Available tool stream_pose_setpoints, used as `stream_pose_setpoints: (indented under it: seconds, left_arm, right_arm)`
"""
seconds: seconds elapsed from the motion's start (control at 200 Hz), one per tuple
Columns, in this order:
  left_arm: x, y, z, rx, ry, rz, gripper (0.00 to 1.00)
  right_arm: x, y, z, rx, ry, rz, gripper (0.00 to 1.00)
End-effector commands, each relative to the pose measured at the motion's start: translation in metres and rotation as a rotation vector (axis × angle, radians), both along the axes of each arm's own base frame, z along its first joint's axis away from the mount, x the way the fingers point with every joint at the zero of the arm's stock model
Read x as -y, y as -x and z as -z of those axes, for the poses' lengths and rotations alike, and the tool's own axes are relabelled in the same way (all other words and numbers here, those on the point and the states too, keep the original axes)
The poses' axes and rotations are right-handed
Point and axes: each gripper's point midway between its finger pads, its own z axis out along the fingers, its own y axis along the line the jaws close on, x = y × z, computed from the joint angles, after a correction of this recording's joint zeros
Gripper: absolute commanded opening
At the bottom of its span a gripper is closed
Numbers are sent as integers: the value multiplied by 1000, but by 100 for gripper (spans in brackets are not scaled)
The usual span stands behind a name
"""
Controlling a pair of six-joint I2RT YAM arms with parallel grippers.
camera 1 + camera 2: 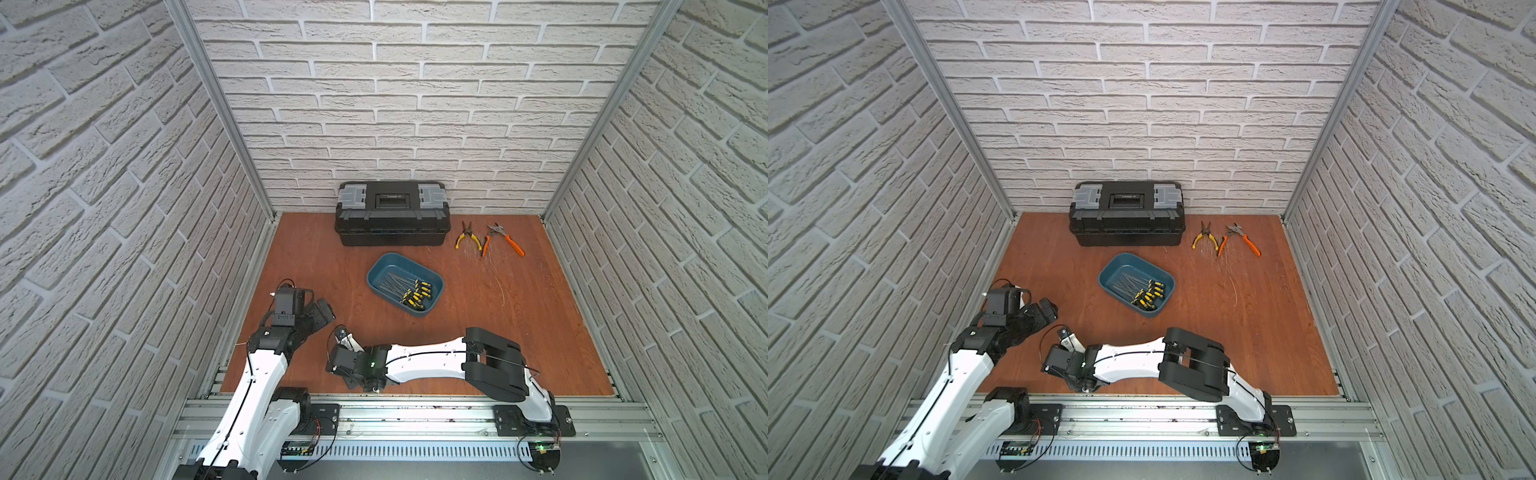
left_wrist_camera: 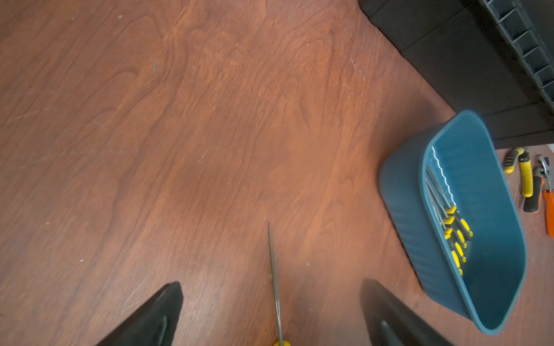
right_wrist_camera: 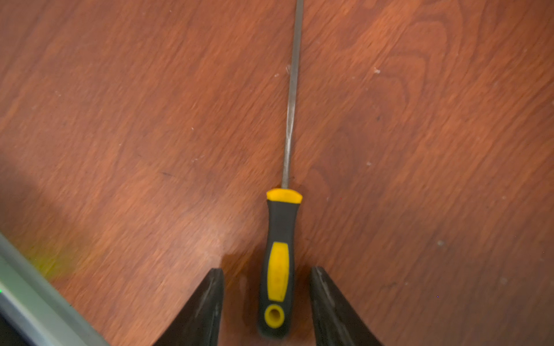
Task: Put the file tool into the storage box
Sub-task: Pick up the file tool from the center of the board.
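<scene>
Right gripper point(image 3: 267, 269) is low over the wooden board point(image 1: 519, 332), out at its 8 o'clock side. The jaws are part-open and straddle the file tool point(image 3: 281, 221), with a gap either side of the yellow-and-black handle, so nothing is gripped. The file lies flat on the wood. Left gripper point(image 2: 271, 283) hangs wide and empty just beside, looking along the steel shaft. I'd call this the pick-up step. Next it should squeeze the handle, lift clear and carry toward 2 o'clock to the storage box point(image 1: 388, 266). Several matching files point(image 1: 417, 293) already lie there, so release inside the rim.
</scene>
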Motion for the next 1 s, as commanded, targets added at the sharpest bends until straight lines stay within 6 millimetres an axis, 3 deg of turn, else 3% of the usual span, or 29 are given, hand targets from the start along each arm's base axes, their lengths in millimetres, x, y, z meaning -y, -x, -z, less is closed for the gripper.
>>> stream_pose_setpoints:
  seconds: [0.0,0.145,0.385,0.535,0.56,0.7,0.87,0.995]
  left_arm:
    - [1,2,3,-1,8,7,98]
    - [5,2,-2,7,11,32,98]
    - [6,4,-21,25,-4,56,98]
    - [9,3,-49,59,-62,92,98]
    - [11,2,-55,70,-77,104,98]
    - [23,-2,-78,100,-142,164,98]
    - [47,-11,-83,141,-119,233,98]
    - [58,-16,-80,138,-129,272,98]
  right_arm:
    - [4,0,9,11,23,16,47]
    - [9,0,12,22,38,5,32]
    - [27,-4,-3,83,51,-12,16]
    - [41,-10,-30,145,55,-52,13]
    - [42,-12,-46,160,26,-59,13]
    - [60,-24,-82,193,15,-137,13]
    - [99,-56,-114,215,62,-199,13]
    - [131,-84,-121,185,51,-224,13]
